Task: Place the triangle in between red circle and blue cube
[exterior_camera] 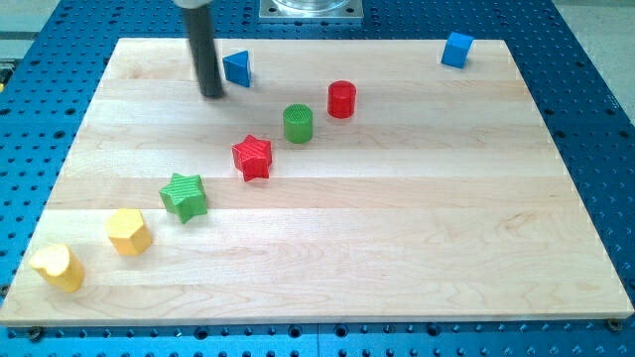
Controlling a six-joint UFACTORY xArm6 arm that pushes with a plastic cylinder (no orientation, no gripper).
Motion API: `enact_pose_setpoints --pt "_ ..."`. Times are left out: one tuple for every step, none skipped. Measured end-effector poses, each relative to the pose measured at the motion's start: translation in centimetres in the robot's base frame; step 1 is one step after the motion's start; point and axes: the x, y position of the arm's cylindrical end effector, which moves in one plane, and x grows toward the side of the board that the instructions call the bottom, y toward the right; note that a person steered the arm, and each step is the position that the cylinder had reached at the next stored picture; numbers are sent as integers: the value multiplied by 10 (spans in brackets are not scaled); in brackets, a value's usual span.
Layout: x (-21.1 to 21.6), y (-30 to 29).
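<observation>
The blue triangle (236, 67) lies near the view's top left of the wooden board (397, 248). The red circle (341, 99) stands to its right and slightly lower. The blue cube (456, 50) sits at the view's top right corner of the board. My tip (211, 95) is moving low over the board just left of and slightly below the blue triangle, close to it; I cannot tell whether they touch.
A green cylinder (298, 123), a red star (253, 158), a green star (185, 195), a yellow hexagon (129, 231) and a yellow heart-like block (59, 267) run in a diagonal line toward the view's bottom left. Blue perforated table surrounds the board.
</observation>
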Motion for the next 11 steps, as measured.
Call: enact_pose_setpoints --pt "-15 0" --pt "-18 84" --pt "-18 158" --pt "-30 80" --pt "-68 81" --pt "-65 147" --pt "-54 202" --pt "-52 151" --pt "-27 151" --pt "-8 151" --pt "0 152"
